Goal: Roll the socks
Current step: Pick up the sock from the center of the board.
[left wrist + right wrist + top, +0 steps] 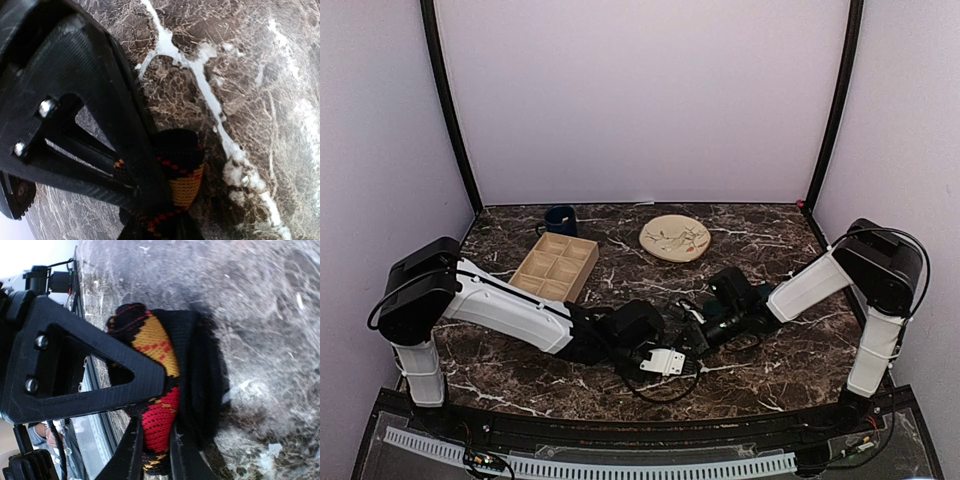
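Right wrist view gives the clearest look at the argyle sock (157, 347). It lies on the table (770, 360) near the front edge, midway between the two arms, and is partly folded into a thick, soft lump. The knit is ribbed, black at the outer layer, with orange and red diamonds crossed by dotted lines. The right gripper (157, 410) is clenched on it. The red part of the fabric bulges between its two black fingers, most likely to pin the fold so the roll cannot spring open.

From the left wrist, one flat, hard plastic finger (115, 115) lies against the sock's black cuff and an orange diamond. The second finger does not show at the fabric, so I cannot tell whether the left gripper (672, 338) grips it or only presses beside it. It seems placed to take the opposite end.

I cannot make out a second, plain sock. The table is glossy dark brown stone with white veins. Well behind the arms stand a dark blue mug (560, 220), a pale wooden tray (555, 268) with square compartments, and a round cream plate (675, 238).
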Available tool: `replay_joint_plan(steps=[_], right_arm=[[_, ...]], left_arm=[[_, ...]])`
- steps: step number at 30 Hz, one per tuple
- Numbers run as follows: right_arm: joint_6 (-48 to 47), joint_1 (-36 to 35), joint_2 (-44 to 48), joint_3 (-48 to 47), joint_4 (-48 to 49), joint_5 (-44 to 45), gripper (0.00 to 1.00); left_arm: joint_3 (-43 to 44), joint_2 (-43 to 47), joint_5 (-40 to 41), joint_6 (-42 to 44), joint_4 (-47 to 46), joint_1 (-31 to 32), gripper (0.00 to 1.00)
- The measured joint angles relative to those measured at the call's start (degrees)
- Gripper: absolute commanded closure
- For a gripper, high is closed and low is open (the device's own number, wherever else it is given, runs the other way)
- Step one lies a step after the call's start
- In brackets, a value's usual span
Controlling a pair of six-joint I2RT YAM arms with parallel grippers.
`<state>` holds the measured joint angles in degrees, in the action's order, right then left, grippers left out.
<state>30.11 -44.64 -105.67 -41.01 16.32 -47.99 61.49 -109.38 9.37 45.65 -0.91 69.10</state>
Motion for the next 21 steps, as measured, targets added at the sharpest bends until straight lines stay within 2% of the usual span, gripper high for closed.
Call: replay_joint_plan(steps=[3,8,9,21], right_arm=[[0.4,0.3,0.0,0.3,0.2,-0.1,0.66],[1.4,0.7,1.2,1.7,1.8,-0.1,0.62],[1.6,0.8,1.6,2.1,2.1,0.1,0.58],[4.5,1.8,7.0,7.7,3.8,3.4,0.56]], left_arm=[[1.2,-0.3,-1.5,-0.5,1.5,-0.6,1.00],[3.8,-1.3,-4.4,-1.7,4.0,-1.9,1.00],[4.2,-1.5,-5.0,-1.9,4.3,-2.1,1.00],[8.0,-2.8,-9.4,-4.7,8.8,-3.7,1.00]])
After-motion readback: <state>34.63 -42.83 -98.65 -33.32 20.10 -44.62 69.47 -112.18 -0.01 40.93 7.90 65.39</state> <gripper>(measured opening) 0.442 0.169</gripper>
